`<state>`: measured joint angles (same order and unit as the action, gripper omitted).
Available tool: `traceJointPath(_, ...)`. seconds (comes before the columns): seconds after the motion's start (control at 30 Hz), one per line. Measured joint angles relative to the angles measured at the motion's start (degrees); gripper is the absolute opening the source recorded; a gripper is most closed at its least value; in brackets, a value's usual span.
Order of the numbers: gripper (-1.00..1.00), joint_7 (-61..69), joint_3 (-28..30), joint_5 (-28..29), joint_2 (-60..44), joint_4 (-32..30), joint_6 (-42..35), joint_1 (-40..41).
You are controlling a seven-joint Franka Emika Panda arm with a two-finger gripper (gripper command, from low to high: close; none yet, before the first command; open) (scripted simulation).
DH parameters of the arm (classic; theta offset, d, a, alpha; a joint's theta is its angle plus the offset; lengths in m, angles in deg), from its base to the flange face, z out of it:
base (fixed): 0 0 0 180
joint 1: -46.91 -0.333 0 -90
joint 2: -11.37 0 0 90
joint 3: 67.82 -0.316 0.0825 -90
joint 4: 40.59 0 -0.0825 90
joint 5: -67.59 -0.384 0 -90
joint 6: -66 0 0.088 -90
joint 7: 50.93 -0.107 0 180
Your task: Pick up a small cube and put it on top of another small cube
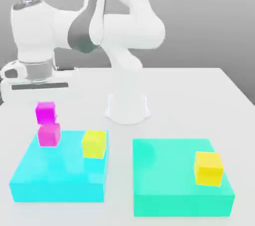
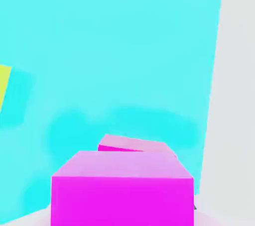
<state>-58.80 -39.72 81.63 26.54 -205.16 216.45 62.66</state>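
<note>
Exterior view: end effector (image 1: 46, 117) clamped narrowly around upper magenta cube (image 1: 45, 112), above lower cube (image 1: 49, 135)

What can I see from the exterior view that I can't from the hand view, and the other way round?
Exterior view: the white arm, the green block and the golden-yellow cube on it.

Hand view: soft, darker patches on the cyan block, a bit like shadows.

Both: that cyan block, part or all of its yellow cube, the upper pink cube and the lower pink cube.
</note>
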Motion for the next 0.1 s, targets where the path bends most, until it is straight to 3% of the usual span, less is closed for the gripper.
traceJointPath(0.03,1.00,0.2,0.3,-0.2,-1.0,-0.2,1.1,-0.1)
traceJointPath(0.1,1.00,0.2,0.3,-0.2,-1.0,-0.2,1.1,-0.1)
